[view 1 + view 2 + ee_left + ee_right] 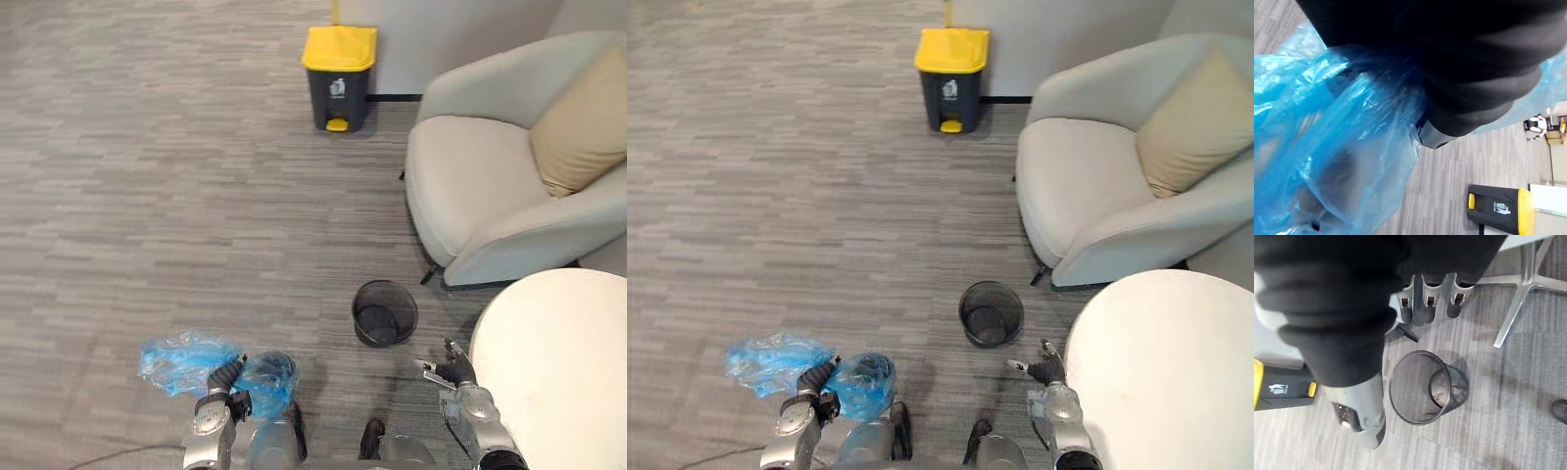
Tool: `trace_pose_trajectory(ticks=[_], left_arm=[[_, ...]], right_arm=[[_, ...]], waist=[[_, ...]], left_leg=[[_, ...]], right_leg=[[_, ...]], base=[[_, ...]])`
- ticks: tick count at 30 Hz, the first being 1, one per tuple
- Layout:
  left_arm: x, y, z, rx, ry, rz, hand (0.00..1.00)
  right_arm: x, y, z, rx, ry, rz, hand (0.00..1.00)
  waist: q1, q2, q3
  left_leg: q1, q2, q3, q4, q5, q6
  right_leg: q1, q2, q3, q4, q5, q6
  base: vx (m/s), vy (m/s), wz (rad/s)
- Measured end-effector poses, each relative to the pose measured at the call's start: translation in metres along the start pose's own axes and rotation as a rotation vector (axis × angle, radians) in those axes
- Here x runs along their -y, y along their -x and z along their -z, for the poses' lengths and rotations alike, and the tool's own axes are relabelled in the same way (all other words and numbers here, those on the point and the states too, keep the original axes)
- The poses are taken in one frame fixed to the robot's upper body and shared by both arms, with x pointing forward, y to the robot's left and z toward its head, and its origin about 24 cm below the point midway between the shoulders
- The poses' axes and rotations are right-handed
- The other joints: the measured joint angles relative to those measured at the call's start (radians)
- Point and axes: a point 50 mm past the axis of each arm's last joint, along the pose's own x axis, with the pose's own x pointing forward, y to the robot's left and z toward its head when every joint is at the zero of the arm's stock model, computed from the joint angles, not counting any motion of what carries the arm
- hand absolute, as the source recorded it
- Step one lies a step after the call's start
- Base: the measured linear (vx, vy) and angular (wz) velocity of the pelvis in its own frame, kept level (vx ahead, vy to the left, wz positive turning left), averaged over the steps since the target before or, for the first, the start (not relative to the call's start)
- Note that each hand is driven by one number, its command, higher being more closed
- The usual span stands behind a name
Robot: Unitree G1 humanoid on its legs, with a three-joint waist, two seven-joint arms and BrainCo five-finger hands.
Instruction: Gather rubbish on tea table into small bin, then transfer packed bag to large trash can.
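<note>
Bag of blue plastic point(181, 357), dark lumps inside, clenched in left hand point(227, 377); black mesh bin point(407, 311) empty; right hand point(456, 372) fingers relaxed.

The small bin point(384, 311) sits between the bag point(186, 360) and the table point(558, 362).

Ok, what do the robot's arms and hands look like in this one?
Both arms are silver-grey. The left hand and right hand each wear a dark ribbed cover over wrist and back. The right hand's fingers are silver with dark tips.
</note>
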Motion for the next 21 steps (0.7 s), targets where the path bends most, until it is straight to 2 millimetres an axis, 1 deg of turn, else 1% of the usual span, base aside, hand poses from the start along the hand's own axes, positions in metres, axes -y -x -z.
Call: trace_pose_trajectory(ticks=[1,2,3,5,8,11,12,13,14,16,17,18,19,20,21], left_arm=[[-0.005,0.001,0.004,-0.017,-0.031,-0.001,1.0],[-0.009,0.003,0.009,-0.037,-0.053,-0.004,1.0],[-0.011,0.003,0.01,-0.042,-0.061,-0.006,1.0],[-0.015,0.006,0.014,-0.055,-0.09,-0.01,1.0],[-0.02,0.007,0.019,-0.077,-0.111,-0.019,1.0],[-0.023,0.007,0.021,-0.088,-0.117,-0.025,1.0],[-0.023,0.007,0.021,-0.089,-0.117,-0.025,1.0],[-0.023,0.007,0.021,-0.089,-0.117,-0.025,1.0],[-0.024,0.008,0.022,-0.09,-0.117,-0.025,1.0],[-0.024,0.009,0.023,-0.094,-0.117,-0.024,1.0],[-0.025,0.011,0.026,-0.104,-0.118,-0.022,1.0],[-0.026,0.011,0.027,-0.106,-0.118,-0.019,1.0],[-0.026,0.012,0.029,-0.111,-0.118,-0.015,1.0],[-0.025,0.012,0.029,-0.112,-0.118,-0.013,1.0],[-0.026,0.011,0.026,-0.104,-0.122,-0.015,1.0]], right_arm=[[-0.005,0.002,0.005,-0.017,-0.011,-0.009,0.0],[-0.006,0.004,0.011,-0.036,-0.013,-0.012,0.0],[-0.006,0.004,0.012,-0.04,-0.013,-0.013,0.0],[-0.004,0.005,0.017,-0.062,-0.012,-0.007,0.0],[-0.004,0.005,0.019,-0.073,-0.008,-0.009,0.0],[-0.005,0.005,0.021,-0.088,-0.005,-0.01,0.0],[-0.005,0.005,0.021,-0.095,-0.002,-0.01,0.0],[-0.005,0.004,0.021,-0.098,-0.001,-0.01,0.0],[-0.005,0.004,0.02,-0.095,-0.001,-0.011,0.0],[-0.005,0.004,0.02,-0.096,0.0,-0.011,0.0],[-0.005,0.004,0.021,-0.098,0.004,-0.011,0.0],[-0.005,0.004,0.021,-0.1,0.005,-0.011,0.0],[-0.004,0.006,0.025,-0.109,0.01,-0.01,0.0],[-0.003,0.006,0.027,-0.114,0.012,-0.009,0.0],[-0.006,0.007,0.029,-0.124,0.011,-0.018,0.0]], waist=[[-0.003,-0.009,-0.006],[-0.004,-0.011,-0.008],[-0.004,-0.012,-0.011],[-0.006,-0.007,-0.025],[-0.007,-0.005,-0.031],[-0.008,-0.012,-0.035],[-0.008,-0.016,-0.037],[-0.007,-0.017,-0.038],[-0.011,-0.021,-0.039],[-0.026,-0.029,-0.038],[-0.033,-0.035,-0.036],[-0.033,-0.04,-0.034],[-0.037,-0.044,-0.034],[-0.039,-0.042,-0.032],[-0.053,-0.038,-0.026]], left_leg=[[0.021,-0.017,-0.003,-0.036,0.022,0.001],[0.043,-0.031,-0.004,-0.054,0.03,0.008],[0.049,-0.037,-0.004,-0.06,0.032,0.013],[0.066,-0.062,-0.006,-0.098,0.052,0.038],[0.074,-0.079,-0.012,-0.137,0.07,0.058],[0.075,-0.088,-0.012,-0.152,0.074,0.064],[0.071,-0.095,-0.012,-0.151,0.067,0.063],[0.068,-0.097,-0.012,-0.148,0.06,0.074],[0.051,-0.108,-0.012,-0.121,0.034,0.105],[0.033,-0.122,-0.017,-0.077,-0.001,0.117],[0.022,-0.137,-0.023,-0.038,-0.037,0.125],[0.014,-0.147,-0.03,-0.018,-0.053,0.132],[0.008,-0.172,-0.074,0.017,-0.085,0.152],[0.01,-0.173,-0.085,0.025,-0.094,0.16],[0.024,-0.17,-0.127,0.036,-0.101,0.169]], right_leg=[[0.031,0.0,-0.004,-0.055,0.029,0.014],[0.061,-0.003,-0.003,-0.09,0.051,0.022],[0.068,-0.006,-0.002,-0.1,0.058,0.028],[0.078,-0.019,-0.003,-0.119,0.076,0.044],[0.079,-0.019,0.001,-0.145,0.103,0.052],[0.077,-0.028,0.003,-0.158,0.113,0.059],[0.068,-0.035,0.006,-0.151,0.104,0.067],[0.06,-0.04,0.009,-0.137,0.097,0.069],[0.03,-0.065,0.013,-0.079,0.059,0.085],[0.006,-0.1,0.014,-0.007,0.017,0.109],[-0.004,-0.125,0.016,0.048,-0.01,0.128],[-0.008,-0.136,0.027,0.078,-0.02,0.139],[-0.023,-0.158,0.082,0.166,-0.023,0.135],[-0.048,-0.162,0.118,0.23,-0.018,0.136],[-0.1,-0.155,0.175,0.351,0.011,0.124]], base=[[-0.06,0.162,0.15],[-0.06,0.164,0.08],[-0.07,0.163,0.06],[-0.08,0.146,0.07],[-0.09,0.091,-0.02],[-0.06,0.082,0.0],[-0.03,0.091,-0.04],[-0.01,0.103,0.01],[0.0,0.098,0.08],[0.05,0.095,0.18],[0.07,0.064,0.16],[0.11,0.096,0.3],[0.12,0.112,0.34],[0.18,0.146,0.69],[0.23,0.084,0.8]])
